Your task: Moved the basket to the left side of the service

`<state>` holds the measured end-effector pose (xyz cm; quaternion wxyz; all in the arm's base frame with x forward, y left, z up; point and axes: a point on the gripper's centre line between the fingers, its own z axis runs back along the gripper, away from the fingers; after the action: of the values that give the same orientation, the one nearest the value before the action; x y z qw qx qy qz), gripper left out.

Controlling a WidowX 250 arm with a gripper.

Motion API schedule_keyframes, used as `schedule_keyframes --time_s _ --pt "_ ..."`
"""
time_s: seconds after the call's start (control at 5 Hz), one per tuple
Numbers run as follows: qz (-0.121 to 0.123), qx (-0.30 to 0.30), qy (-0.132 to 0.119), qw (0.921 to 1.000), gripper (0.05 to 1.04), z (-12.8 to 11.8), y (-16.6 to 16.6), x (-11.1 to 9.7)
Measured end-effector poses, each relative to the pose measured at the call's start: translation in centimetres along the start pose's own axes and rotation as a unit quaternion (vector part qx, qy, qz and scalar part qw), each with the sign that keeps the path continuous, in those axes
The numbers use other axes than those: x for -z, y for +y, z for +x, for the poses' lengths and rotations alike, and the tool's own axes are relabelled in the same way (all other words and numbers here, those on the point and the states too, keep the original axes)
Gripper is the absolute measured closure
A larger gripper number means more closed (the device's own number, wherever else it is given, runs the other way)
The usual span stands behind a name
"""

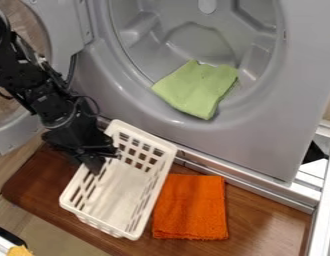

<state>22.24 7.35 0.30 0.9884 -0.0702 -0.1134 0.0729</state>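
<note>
One white basket (pixel 124 187): we see it in the camera view tilted over the brown wooden board (pixel 264 220), in front of the machine, its long shape running aslant from upper right to lower left.
Basket's look: we find pale, smooth-looking walls pierced by rows of slots and squarish holes, with rounded corners and a plain rim.
Inside the basket: we see its light floor between the walls, and the gripper's tip over the upper left part.
Gripper (pixel 101 156): we have it at the basket's upper left long side, pointing down; whether it is open or closed, or has hold of the rim, we cannot tell.
Arm (pixel 47 100): we see it, black, slanting down to the basket from the upper left.
Drum (pixel 194 40): we look into it beyond the basket; it is grey, and a green cloth (pixel 198 87) lies partly in it, draped over the lower lip of its opening.
Orange cloth (pixel 191 207): we see it flat on the board just right of the basket; whether the two touch, we cannot tell.
Metal rail (pixel 261 189): we see it run from behind the basket toward the lower right.
Round door (pixel 61 22): we see it swung open, up and left of the basket, partly behind the arm.
</note>
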Motion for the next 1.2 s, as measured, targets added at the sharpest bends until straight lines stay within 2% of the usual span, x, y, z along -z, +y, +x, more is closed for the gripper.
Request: schedule_keyframes --time_s 0.2,0.6,0.8,1.2 --pt "0.011 -0.011 0.012 0.9998 0.988 -0.2 2.2 0.5" --pt "0.019 0.001 0.030 0.9994 0.951 -0.7 3.7 2.7" --pt "0.034 -0.004 0.028 0.9990 0.754 -0.7 4.2 3.1" --pt "0.033 0.005 0.027 0.9991 0.159 0.1 2.7 2.9"
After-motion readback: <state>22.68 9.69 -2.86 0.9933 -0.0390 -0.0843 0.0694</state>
